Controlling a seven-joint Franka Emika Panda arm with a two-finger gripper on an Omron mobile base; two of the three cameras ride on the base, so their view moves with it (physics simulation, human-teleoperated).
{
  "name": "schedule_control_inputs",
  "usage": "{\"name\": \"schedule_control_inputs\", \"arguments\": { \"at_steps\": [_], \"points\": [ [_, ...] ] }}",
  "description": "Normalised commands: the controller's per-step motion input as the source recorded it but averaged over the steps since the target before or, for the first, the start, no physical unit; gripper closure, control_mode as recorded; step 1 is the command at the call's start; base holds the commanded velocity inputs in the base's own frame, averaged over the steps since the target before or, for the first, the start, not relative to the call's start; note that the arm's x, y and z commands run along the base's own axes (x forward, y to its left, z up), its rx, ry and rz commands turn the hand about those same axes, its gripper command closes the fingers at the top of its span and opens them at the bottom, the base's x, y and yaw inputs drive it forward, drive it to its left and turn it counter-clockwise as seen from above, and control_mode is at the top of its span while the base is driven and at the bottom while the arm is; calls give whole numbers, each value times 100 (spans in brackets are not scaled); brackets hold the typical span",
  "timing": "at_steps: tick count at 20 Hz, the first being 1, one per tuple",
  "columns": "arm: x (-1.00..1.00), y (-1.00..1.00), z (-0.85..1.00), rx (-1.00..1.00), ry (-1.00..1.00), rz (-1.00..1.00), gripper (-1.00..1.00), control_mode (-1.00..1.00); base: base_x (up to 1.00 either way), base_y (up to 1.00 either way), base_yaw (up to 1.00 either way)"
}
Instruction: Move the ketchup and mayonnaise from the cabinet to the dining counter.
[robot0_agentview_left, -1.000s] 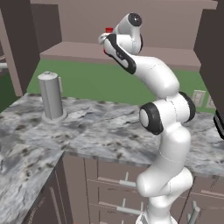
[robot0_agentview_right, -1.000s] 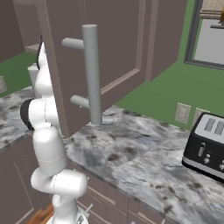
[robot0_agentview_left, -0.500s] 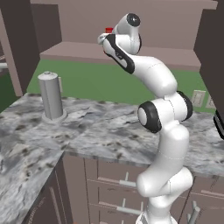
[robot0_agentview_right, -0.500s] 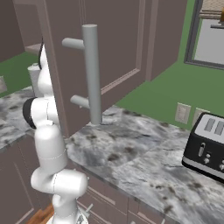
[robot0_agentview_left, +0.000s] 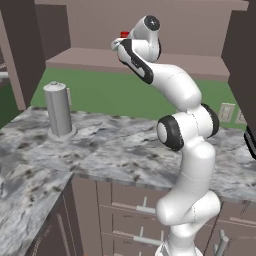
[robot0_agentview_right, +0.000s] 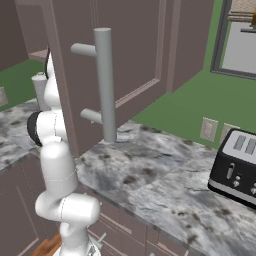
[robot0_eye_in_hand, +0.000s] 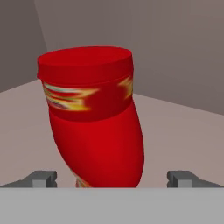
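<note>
My pincer (robot0_eye_in_hand: 112, 178) stands with its 2 fingertips (robot0_eye_in_hand: 41, 178) spread fully apart, 1 at each side of the ketchup (robot0_eye_in_hand: 94, 118), with clear space between each tip and the bottle. Nothing is clamped.

In the hand view the ketchup sits between the tips, close to the camera. Its long axis runs up the frame with a slight lean: the broad red cap end is at the top and shifted toward the left, the body curves down toward the lower right. Because that view rolls with my hand, I cannot tell from it which way the bottle points in the room. The bottle is red throughout, glossy, with a wide flat-topped cap and a band label below the cap showing yellow, orange and pale streaks.

The ketchup rests on the plain inner shelf of the cabinet (robot0_agentview_left: 90, 57). In the left base view a small red patch of it (robot0_agentview_left: 124, 34) shows just beside my hand, which is raised to shelf level.

Further out, the cabinet door (robot0_agentview_right: 130, 60) stands swung out, with its long grey bar handle (robot0_agentview_right: 106, 85) upright. Below lies a marbled worktop (robot0_agentview_left: 115, 150) carrying a grey cylindrical canister (robot0_agentview_left: 59, 110) and a black toaster (robot0_agentview_right: 235, 167).
</note>
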Motion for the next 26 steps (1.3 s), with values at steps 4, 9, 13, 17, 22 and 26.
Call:
{"name": "schedule_control_inputs", "arguments": {
  "at_steps": [4, 9, 13, 17, 22, 26],
  "points": [
    [3, 0, -1, 0, 0, 0, -100, -100, 0, 0, 0],
    [2, 0, 0, 0, 0, 0, 100, -100, 0, 0, 0],
    [0, 1, 0, 0, 0, 0, 100, -100, 0, 0, 0],
    [0, 0, -4, 0, 0, 0, 100, -100, 0, 0, 0],
    [0, 0, -6, 0, -2, 0, 100, -100, 0, 0, 0],
    [-19, 1, -13, 0, -16, 0, 100, -100, 0, 0, 0]
  ]
}}
